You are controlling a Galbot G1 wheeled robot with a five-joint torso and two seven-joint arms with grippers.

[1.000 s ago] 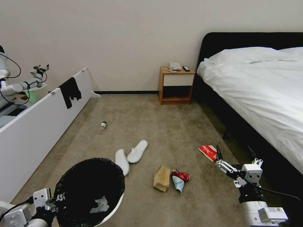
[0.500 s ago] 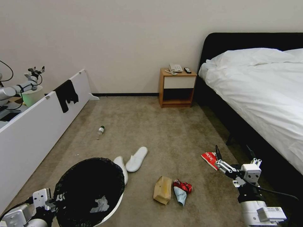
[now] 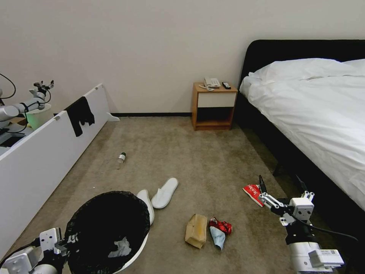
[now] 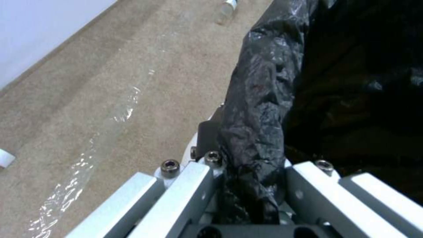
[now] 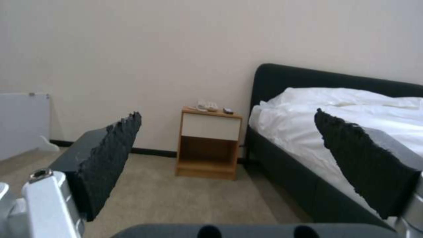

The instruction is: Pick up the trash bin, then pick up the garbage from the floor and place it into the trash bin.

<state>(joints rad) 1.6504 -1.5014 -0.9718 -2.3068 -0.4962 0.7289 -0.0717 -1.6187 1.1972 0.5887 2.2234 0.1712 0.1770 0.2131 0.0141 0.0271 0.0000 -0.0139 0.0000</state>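
The trash bin, white with a crinkled black bag, hangs at the lower left with a white tissue inside. My left gripper is shut on its bag-covered rim. Garbage lies on the carpet: two white slippers, a brown paper bag, a red wrapper and a blue wrapper, a red snack packet, and a small bottle farther off. My right gripper hovers open just right of the red packet; its black pads stand wide apart, holding nothing.
A long white board with a black cloth runs along the left; another robot's arm and a pale bucket sit behind it. A wooden nightstand stands by the wall. The bed bounds the right side.
The whole head picture has shifted a little, with the floor items sliding lower in view, so the camera has moved. Both arms keep their pose; the bin stays gripped.
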